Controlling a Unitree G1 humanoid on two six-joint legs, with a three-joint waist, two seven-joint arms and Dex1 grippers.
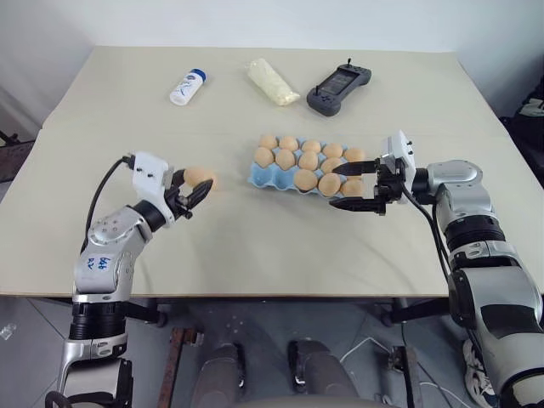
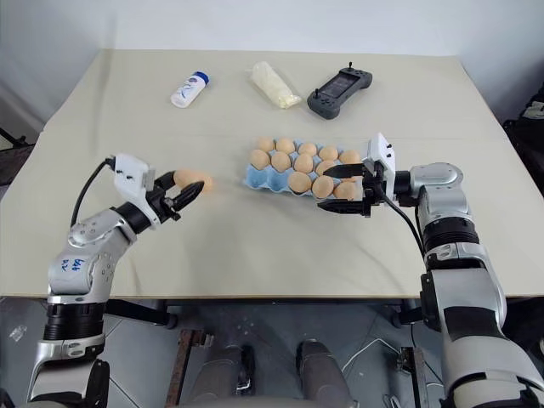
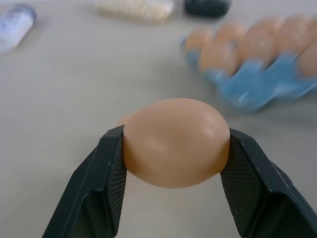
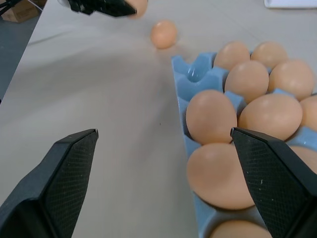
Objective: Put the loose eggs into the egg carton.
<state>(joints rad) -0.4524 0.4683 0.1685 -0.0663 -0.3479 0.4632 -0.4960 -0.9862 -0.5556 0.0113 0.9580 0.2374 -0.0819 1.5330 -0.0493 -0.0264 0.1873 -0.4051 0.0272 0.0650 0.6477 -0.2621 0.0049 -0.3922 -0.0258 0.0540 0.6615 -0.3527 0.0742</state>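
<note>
**Egg in hand, carton waiting to the right**

Now the left gripper point(image 1: 197, 192) is clamped on one of the loose eggs point(image 3: 176, 142), its two black fingers point(image 3: 111, 183) pressing the egg's opposite sides, with the egg sitting near the fingertips. In the right wrist view a second tan egg point(image 4: 164, 33) lies on the table point(image 1: 255, 246) just beside that gripper, well short of the carton.

To do this step well, I judge the grip should stay gentle and steady, since the shell is smooth and round and could slip or crack. The carry should run level toward the egg carton point(image 1: 259, 177), aiming at the bare blue cups at its near-left corner point(image 4: 195, 72), and the egg should come down upright into a cup before release.

The left arm reaches forward with its gripper about level, angled toward the carton. The right gripper point(image 1: 350, 186) stands at the carton's right end, pointing left, its fingers spread wide with nothing between them; it looks placed to steady the tray.

Farther back lie a white bottle point(image 1: 188, 87), a pale bag point(image 1: 272, 82) and a black controller point(image 1: 338, 87).
</note>
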